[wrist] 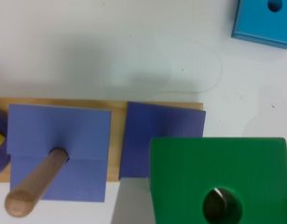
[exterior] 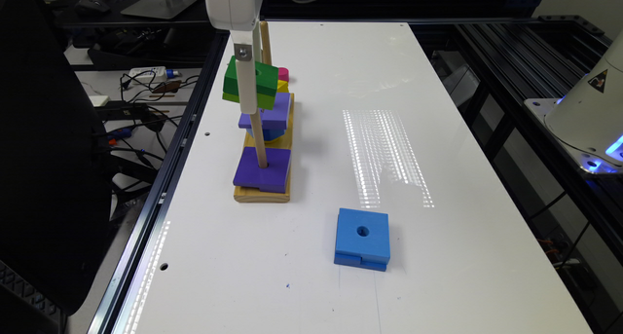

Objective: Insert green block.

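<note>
The green block [exterior: 263, 81], dark green over a lime layer, hangs tilted in the air above the wooden peg base [exterior: 263, 194]. My gripper [exterior: 249, 102] is shut on it, one white finger crossing its front face. In the wrist view the green block [wrist: 236, 163] sits close to the camera, its centre hole [wrist: 222, 205] facing up, and it covers part of a purple square [wrist: 162, 135] on the base. A wooden peg [exterior: 260, 149] rises from the near purple square [exterior: 263, 173]; its top is hidden behind the finger and block.
A second purple square [wrist: 59, 149] with a peg [wrist: 34, 184] through it lies further along the base, over a blue round piece [exterior: 265, 133]. Pink [exterior: 284, 73] and yellow [exterior: 283, 85] pieces sit beyond. A blue holed block [exterior: 362, 239] lies on the white table [exterior: 438, 129].
</note>
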`<state>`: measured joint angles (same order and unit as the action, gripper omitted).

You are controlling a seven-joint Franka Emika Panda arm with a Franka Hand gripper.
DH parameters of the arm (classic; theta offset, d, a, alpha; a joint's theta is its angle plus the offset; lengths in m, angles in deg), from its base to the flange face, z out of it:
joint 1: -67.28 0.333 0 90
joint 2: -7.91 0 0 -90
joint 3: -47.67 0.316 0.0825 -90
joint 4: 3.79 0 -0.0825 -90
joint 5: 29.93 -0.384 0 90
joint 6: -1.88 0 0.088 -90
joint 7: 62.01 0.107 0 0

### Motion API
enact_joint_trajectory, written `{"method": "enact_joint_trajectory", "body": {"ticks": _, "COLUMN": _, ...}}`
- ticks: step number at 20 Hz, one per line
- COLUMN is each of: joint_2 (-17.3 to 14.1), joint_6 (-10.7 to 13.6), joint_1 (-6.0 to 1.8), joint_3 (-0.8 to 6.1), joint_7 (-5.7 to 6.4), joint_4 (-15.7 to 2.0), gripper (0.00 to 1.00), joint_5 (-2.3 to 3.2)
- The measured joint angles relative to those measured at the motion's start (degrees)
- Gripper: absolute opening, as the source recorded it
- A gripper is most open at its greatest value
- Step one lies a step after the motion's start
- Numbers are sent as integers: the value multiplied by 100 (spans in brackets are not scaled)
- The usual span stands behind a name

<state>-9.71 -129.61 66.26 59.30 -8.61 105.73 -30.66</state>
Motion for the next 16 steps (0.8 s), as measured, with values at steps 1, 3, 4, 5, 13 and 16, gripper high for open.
{"method": "enact_joint_trajectory", "body": {"ticks": 1, "joint_2": 0, "joint_6": 0, "joint_1": 0, "joint_3": 0, "joint_7": 0, "joint_4": 0, "gripper": 0, "joint_5": 0}}
{"method": "enact_joint_trajectory", "body": {"ticks": 3, "joint_2": 0, "joint_6": 0, "joint_1": 0, "joint_3": 0, "joint_7": -1, "joint_4": 0, "gripper": 0, "joint_5": 0}}
{"method": "enact_joint_trajectory", "body": {"ticks": 4, "joint_2": 0, "joint_6": 0, "joint_1": 0, "joint_3": 0, "joint_7": -1, "joint_4": 0, "gripper": 0, "joint_5": 0}}
{"method": "enact_joint_trajectory", "body": {"ticks": 5, "joint_2": 0, "joint_6": 0, "joint_1": 0, "joint_3": 0, "joint_7": -1, "joint_4": 0, "gripper": 0, "joint_5": 0}}
{"method": "enact_joint_trajectory", "body": {"ticks": 13, "joint_2": -114, "joint_6": -103, "joint_1": -1, "joint_3": 0, "joint_7": -4, "joint_4": -7, "gripper": 0, "joint_5": 9}}
{"method": "enact_joint_trajectory", "body": {"ticks": 16, "joint_2": -155, "joint_6": -140, "joint_1": -4, "joint_3": -1, "joint_7": -6, "joint_4": -11, "gripper": 0, "joint_5": 18}}
